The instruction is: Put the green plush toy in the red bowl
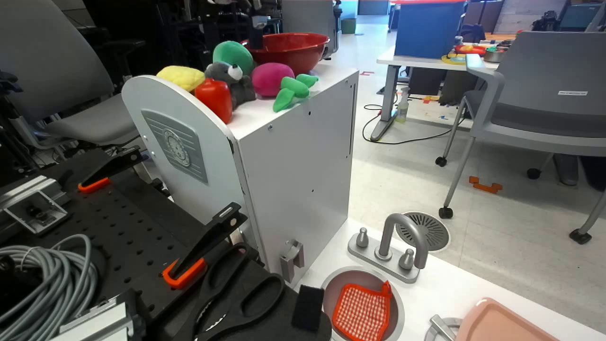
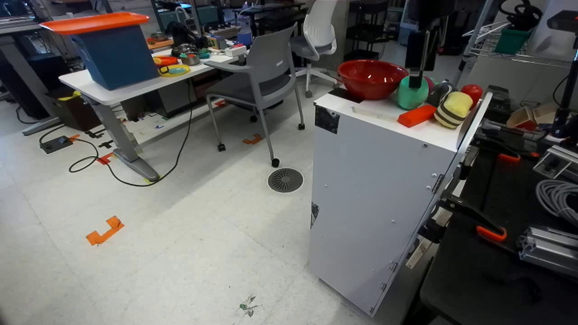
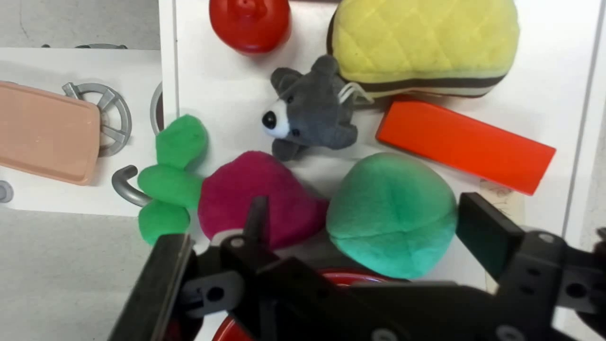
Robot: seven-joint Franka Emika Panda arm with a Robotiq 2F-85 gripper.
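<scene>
pink plush (image 3: 291, 203) crowds green plush toy (image 3: 393, 215); narrow free gap toward grey bear (image 3: 315, 111).

On the white cabinet (image 1: 293, 175), a gray plush animal (image 3: 315, 111) is lying between a yellow plush (image 3: 426, 40) and a pink plush (image 3: 289, 203) with green leaves (image 3: 173, 183). A red toy pepper (image 3: 251, 23) is sitting nearby, and a red block (image 3: 466, 144) is lying just beside the yellow plush. A checked pot holder (image 1: 362, 312) is lying in a sink (image 1: 364, 275).
</scene>
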